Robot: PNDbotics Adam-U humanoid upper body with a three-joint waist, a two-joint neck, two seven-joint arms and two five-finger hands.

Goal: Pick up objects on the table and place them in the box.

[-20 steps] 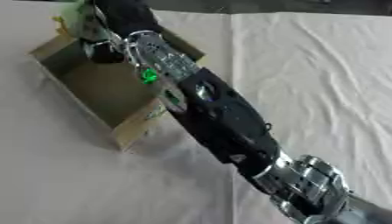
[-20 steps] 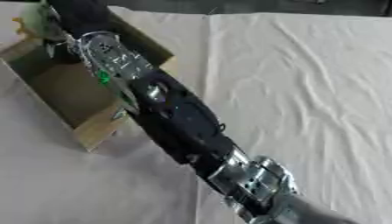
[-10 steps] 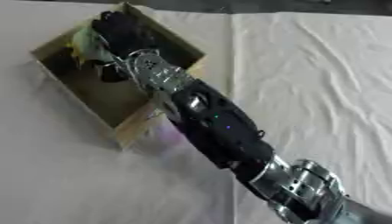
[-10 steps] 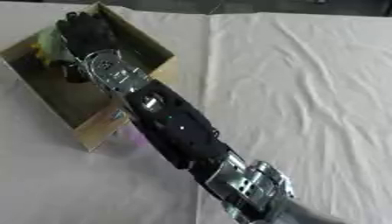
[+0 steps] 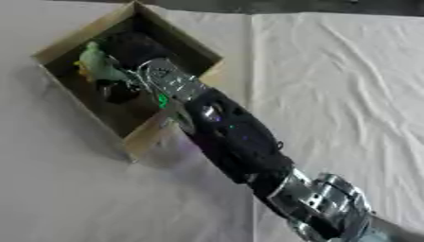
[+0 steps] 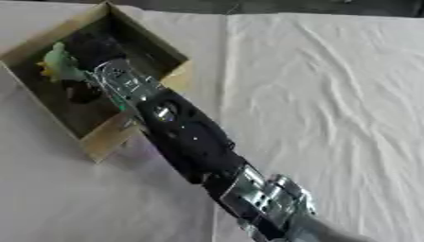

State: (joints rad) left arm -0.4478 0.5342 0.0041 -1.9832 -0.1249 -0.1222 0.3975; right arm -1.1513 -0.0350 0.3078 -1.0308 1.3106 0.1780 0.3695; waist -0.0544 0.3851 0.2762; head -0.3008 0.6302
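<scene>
Box (image 5: pixel 58 51) at the table's (image 5: pixel 331 71) far left, small object (image 5: pixel 98 65) inside it, right hand (image 5: pixel 136 47) reaching in beside the object

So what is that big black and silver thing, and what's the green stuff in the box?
That long black and silver thing is a robot's right arm. A person steers it from elsewhere. Both pictures are taken at the same moment by two cameras in the robot's head, like two eyes looking down, so they look almost the same.

The arm reaches across a table covered with a white cloth into an open cardboard box. The robot's right hand is down inside the box. It is dark in there, so I cannot tell if its fingers are open or closed.

Beside the hand in the box is a small green thing with a bit of yellow. It might be a toy, but I cannot make out what it is. The robot's other hand is not in the pictures.
</scene>
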